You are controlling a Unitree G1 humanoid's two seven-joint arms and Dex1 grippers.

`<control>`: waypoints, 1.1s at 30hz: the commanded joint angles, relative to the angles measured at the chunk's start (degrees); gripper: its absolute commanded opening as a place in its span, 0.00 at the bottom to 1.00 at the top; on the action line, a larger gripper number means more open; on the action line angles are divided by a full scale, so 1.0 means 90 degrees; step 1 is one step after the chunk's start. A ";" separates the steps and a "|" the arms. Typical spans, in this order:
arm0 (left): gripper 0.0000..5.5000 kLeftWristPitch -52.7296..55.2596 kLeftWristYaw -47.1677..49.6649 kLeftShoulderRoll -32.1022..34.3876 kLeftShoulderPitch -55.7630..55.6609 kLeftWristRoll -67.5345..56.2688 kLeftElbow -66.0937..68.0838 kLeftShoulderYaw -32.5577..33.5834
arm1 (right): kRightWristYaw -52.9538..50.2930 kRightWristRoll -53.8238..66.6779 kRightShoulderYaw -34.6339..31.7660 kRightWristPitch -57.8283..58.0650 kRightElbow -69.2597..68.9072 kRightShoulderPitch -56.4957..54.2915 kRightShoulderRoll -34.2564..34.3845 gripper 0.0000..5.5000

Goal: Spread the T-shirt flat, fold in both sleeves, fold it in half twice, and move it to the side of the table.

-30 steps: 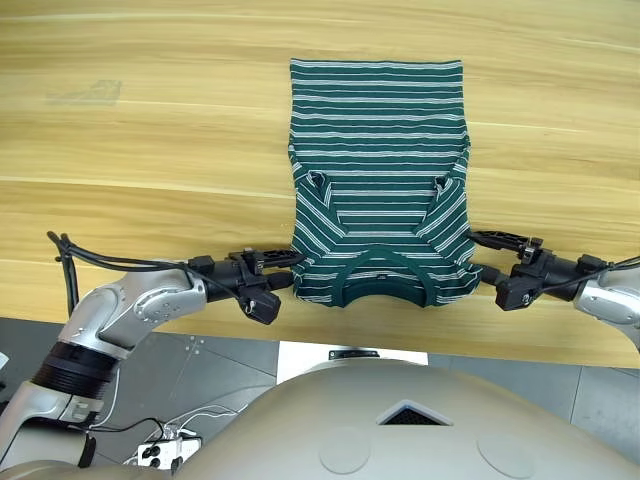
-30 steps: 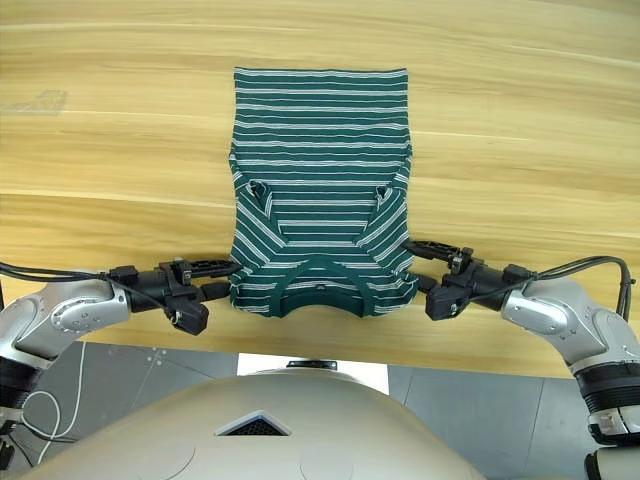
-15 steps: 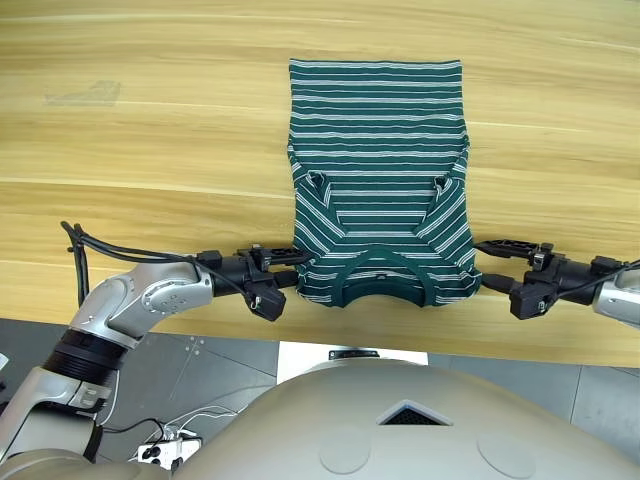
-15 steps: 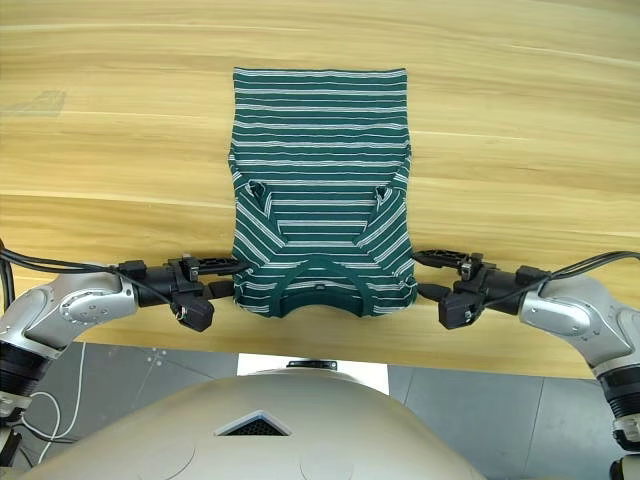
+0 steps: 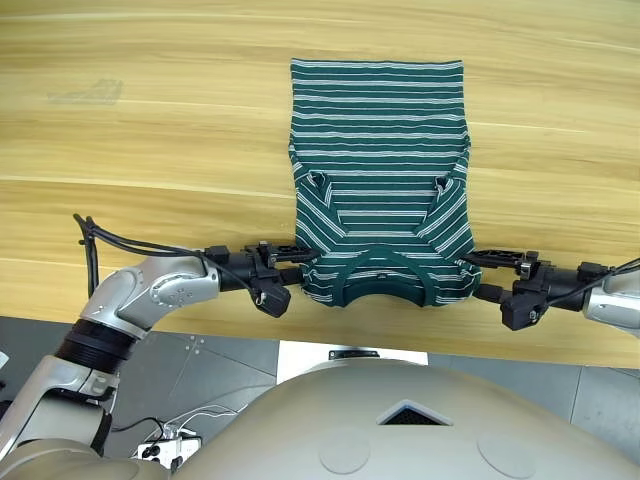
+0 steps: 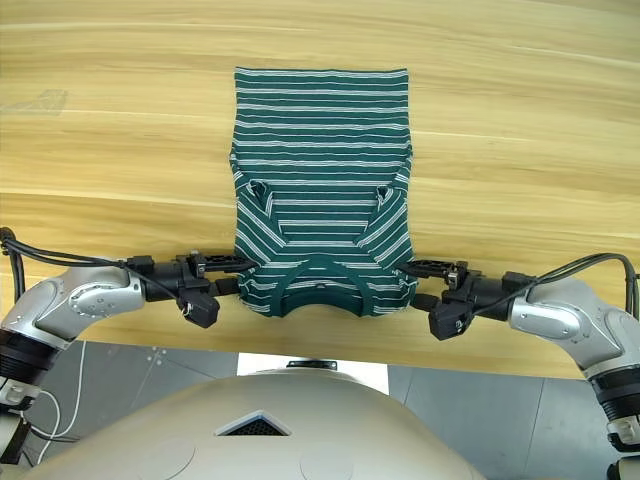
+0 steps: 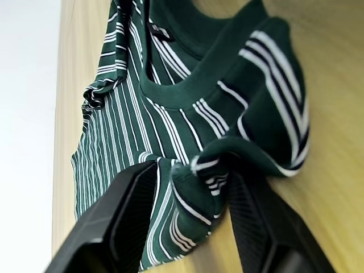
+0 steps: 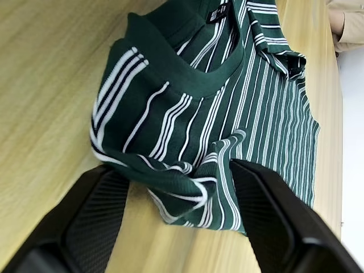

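A dark green T-shirt (image 5: 380, 150) with white stripes lies flat on the wooden table (image 5: 150, 150), both sleeves folded in and its collar (image 5: 382, 262) at the near edge. My left gripper (image 5: 305, 255) is at the shirt's near left shoulder. In the left wrist view this gripper (image 7: 190, 170) is open, with a bunched fold of shoulder cloth (image 7: 210, 170) between its fingers. My right gripper (image 5: 470, 262) is at the near right shoulder. The right wrist view shows it (image 8: 176, 170) open, also around a raised fold of cloth (image 8: 182, 176).
The table's near edge (image 5: 200, 328) runs just under both grippers, with grey floor below it. Bare wood lies to the left, to the right and beyond the shirt's hem (image 5: 377, 65). A faint mark (image 5: 85, 93) shows at the far left.
Both grippers have moved inward along the near edge, until the shoulder corners lie between their fingers. The right one first drew back, then came in. The cloth there has bunched slightly.
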 commanded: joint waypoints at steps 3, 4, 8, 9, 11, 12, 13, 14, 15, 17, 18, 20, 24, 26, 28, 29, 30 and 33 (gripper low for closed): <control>0.34 0.0059 -0.0379 0.0079 0.0165 0.0622 0.0551 -0.0445 | 0.0137 -0.0264 0.0331 -0.0016 0.0321 -0.0290 0.0309 0.49; 0.31 0.0020 -0.0395 0.0102 0.0173 0.0605 0.0559 -0.0460 | 0.0127 -0.0258 0.0363 -0.0031 0.0371 -0.0324 0.0336 0.46; 0.19 -0.0049 -0.0394 0.0125 0.0209 0.0577 0.0593 -0.0475 | 0.0088 -0.0274 0.0415 -0.0090 0.0522 -0.0392 0.0384 0.34; 0.15 -0.0054 -0.0379 0.0123 0.0209 0.0584 0.0613 -0.0478 | 0.0091 -0.0267 0.0421 -0.0102 0.0546 -0.0401 0.0392 0.30; 0.08 -0.0087 -0.0379 0.0115 0.0154 0.0580 0.0671 -0.0507 | 0.0069 -0.0268 0.0408 -0.0090 0.0534 -0.0340 0.0393 0.22; 0.04 -0.0110 -0.0387 0.0108 0.0118 0.0576 0.0700 -0.0525 | 0.0046 -0.0275 0.0398 -0.0073 0.0515 -0.0284 0.0391 0.18; 0.03 -0.0130 -0.0395 0.0095 0.0086 0.0568 0.0737 -0.0547 | 0.0026 -0.0286 0.0391 -0.0060 0.0512 -0.0248 0.0392 0.15; 0.02 -0.0143 -0.0396 0.0088 0.0068 0.0561 0.0764 -0.0564 | 0.0013 -0.0292 0.0385 -0.0051 0.0512 -0.0227 0.0391 0.12; 0.01 -0.0146 -0.0391 0.0077 0.0054 0.0556 0.0791 -0.0576 | 0.0019 -0.0272 0.0377 -0.0038 0.0511 -0.0237 0.0377 0.07; 0.01 -0.0146 -0.0369 0.0047 0.0017 0.0556 0.0867 -0.0587 | 0.0014 -0.0293 0.0357 -0.0013 0.0584 -0.0284 0.0346 0.02; 0.01 -0.0144 -0.0355 0.0040 0.0002 0.0557 0.0905 -0.0585 | 0.0010 -0.0311 0.0352 -0.0005 0.0624 -0.0304 0.0340 0.00; 0.01 -0.0129 -0.0309 0.0048 0.0022 0.0544 0.0933 -0.0557 | 0.0040 -0.0282 0.0340 0.0021 0.0632 -0.0354 0.0325 0.00; 0.01 -0.0131 -0.0219 0.0010 0.0034 0.0443 0.0952 -0.0485 | 0.0083 -0.0236 0.0373 -0.0056 0.0629 -0.0504 0.0331 0.00; 0.01 -0.0130 -0.0225 0.0004 0.0030 0.0366 0.0952 -0.0474 | 0.0116 -0.0137 0.0412 -0.0085 0.0605 -0.0589 0.0394 0.00; 0.01 -0.0134 -0.0255 0.0035 0.0049 0.0146 0.0934 -0.0425 | 0.0143 -0.0085 0.0446 -0.0125 0.0610 -0.0714 0.0470 0.00; 0.01 -0.0137 -0.0269 0.0039 0.0055 0.0041 0.0930 -0.0406 | 0.0163 -0.0059 0.0472 -0.0146 0.0618 -0.0770 0.0501 0.00; 0.01 -0.0142 -0.0288 0.0026 0.0036 -0.0029 0.0945 -0.0404 | 0.0166 -0.0053 0.0499 -0.0170 0.0646 -0.0818 0.0538 0.00; 0.01 -0.0202 -0.0310 -0.0059 0.0023 -0.0236 0.1039 -0.0455 | 0.0145 0.0020 0.0621 -0.0282 0.0656 -0.0886 0.0704 0.00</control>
